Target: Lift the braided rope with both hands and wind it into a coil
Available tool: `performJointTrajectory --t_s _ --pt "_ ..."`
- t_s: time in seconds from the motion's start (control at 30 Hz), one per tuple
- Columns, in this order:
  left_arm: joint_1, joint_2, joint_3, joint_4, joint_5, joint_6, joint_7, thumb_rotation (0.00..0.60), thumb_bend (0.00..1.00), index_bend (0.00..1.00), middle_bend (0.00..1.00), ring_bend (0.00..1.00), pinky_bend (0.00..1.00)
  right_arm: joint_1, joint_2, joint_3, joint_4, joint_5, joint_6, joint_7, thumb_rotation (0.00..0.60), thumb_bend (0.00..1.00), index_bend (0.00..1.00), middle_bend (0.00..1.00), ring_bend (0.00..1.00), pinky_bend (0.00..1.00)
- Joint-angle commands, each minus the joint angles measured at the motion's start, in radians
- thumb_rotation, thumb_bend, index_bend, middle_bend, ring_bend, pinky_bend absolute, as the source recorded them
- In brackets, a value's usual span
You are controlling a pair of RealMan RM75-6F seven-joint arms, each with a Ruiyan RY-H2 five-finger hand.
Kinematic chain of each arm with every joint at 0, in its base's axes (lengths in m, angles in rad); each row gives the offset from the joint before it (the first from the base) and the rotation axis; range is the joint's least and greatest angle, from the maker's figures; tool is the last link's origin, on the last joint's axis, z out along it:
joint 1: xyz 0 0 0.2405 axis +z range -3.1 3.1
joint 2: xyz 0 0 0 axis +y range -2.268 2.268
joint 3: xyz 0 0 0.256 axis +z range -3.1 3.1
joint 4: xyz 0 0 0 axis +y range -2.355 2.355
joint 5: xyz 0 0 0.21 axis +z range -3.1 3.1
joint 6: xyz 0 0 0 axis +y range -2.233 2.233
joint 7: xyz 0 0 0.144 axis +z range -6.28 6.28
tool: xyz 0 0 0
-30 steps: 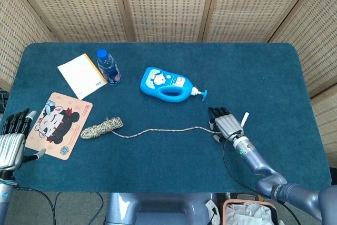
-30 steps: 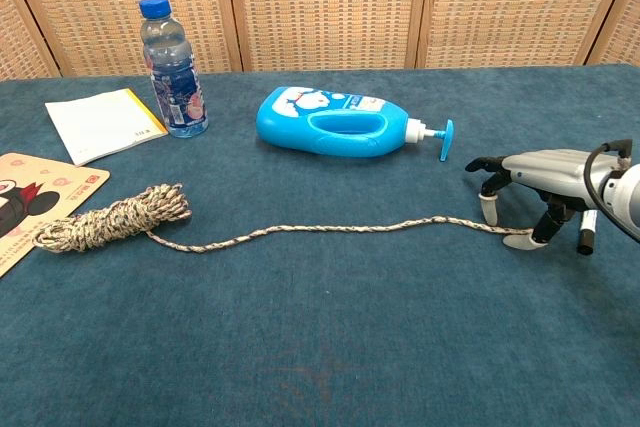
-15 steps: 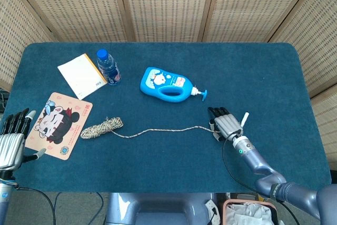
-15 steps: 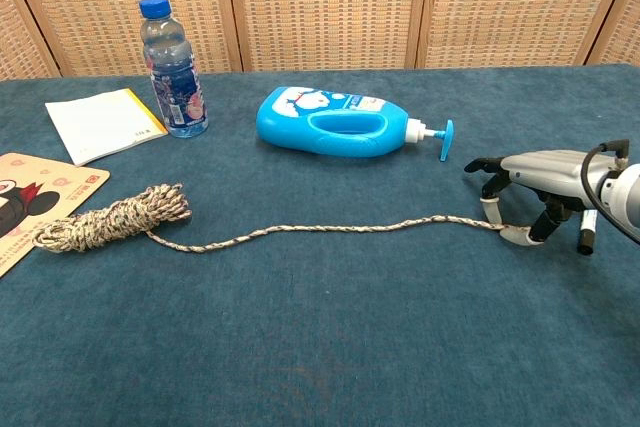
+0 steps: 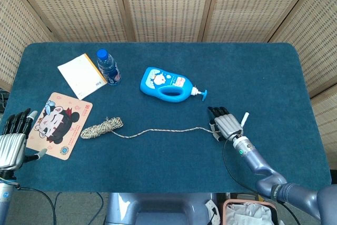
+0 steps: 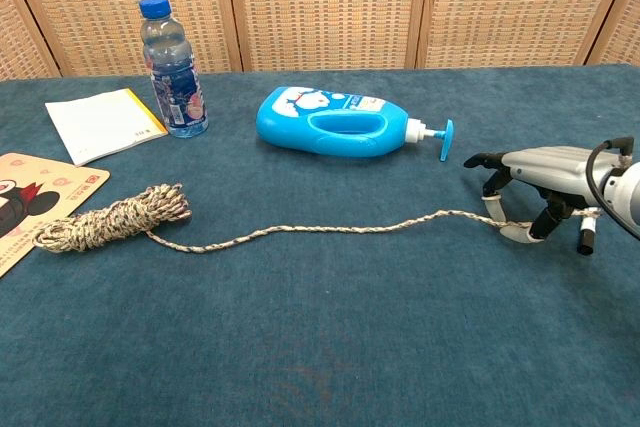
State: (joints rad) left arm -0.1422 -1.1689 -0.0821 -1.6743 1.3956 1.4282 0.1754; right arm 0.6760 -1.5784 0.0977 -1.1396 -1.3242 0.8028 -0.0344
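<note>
While the braided rope [image 6: 300, 230] lies across the table's [image 5: 263, 72] middle:
Right hand [image 6: 535, 185]: I pinch its free end, near the right edge.
Bundle: left, beside the card [image 5: 55, 125].
Left hand [image 5: 13, 140]: fingers apart, holding nothing, front-left corner.

Showing matt fibrous braided rope [image 6: 300, 231], glossy plastic blue pump bottle [image 6: 335, 122], brushed-metal right hand [image 6: 535, 179], napped cloth table [image 6: 330, 337].

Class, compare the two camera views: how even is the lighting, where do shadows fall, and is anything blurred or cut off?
Head view: soft, even light, no glare on the table; the left hand is cropped at the frame edge. Chest view: sharp focus, faint shadow under the right hand and beside the blue pump bottle; the braided rope stays crisp.
</note>
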Motion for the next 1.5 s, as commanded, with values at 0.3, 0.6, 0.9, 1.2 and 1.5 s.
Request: performJointTrajectory --t_s 0.3,0.6,0.9,1.2,1.5 --pt "-0.138 -0.079 -0.029 0.099 0.028 -0.165 -0.055 0.600 0.00 0.00 0.00 0.00 0.00 -0.043 0.083 -0.027 -0.105 -0.070 0.113 -0.010 0.600 0.45 0.63 0.00 0.00 0.00" --pt "-0.257 -0.198 -0.059 0.192 -0.082 -0.358 -0.046 0.600 0.01 0.05 0.00 0.00 0.05 -0.066 0.144 -0.034 -0.177 -0.079 0.154 -0.045 0.600 0.45 0.63 0.00 0.00 0.00" --pt "-0.305 -0.322 -0.096 0.277 -0.254 -0.446 -0.037 0.600 0.13 0.22 0.12 0.10 0.25 -0.070 0.157 -0.030 -0.199 -0.065 0.152 -0.061 0.600 0.45 0.63 0.00 0.00 0.00" --pt "-0.343 -0.405 -0.110 0.322 -0.323 -0.441 0.029 0.600 0.17 0.31 0.22 0.20 0.31 -0.080 0.149 -0.035 -0.195 -0.064 0.160 -0.057 0.600 0.45 0.63 0.00 0.00 0.00" --pt "-0.352 -0.438 -0.113 0.347 -0.368 -0.417 0.079 0.600 0.19 0.41 0.30 0.27 0.39 -0.082 0.153 -0.033 -0.201 -0.067 0.165 -0.060 0.600 0.46 0.63 0.00 0.00 0.00"
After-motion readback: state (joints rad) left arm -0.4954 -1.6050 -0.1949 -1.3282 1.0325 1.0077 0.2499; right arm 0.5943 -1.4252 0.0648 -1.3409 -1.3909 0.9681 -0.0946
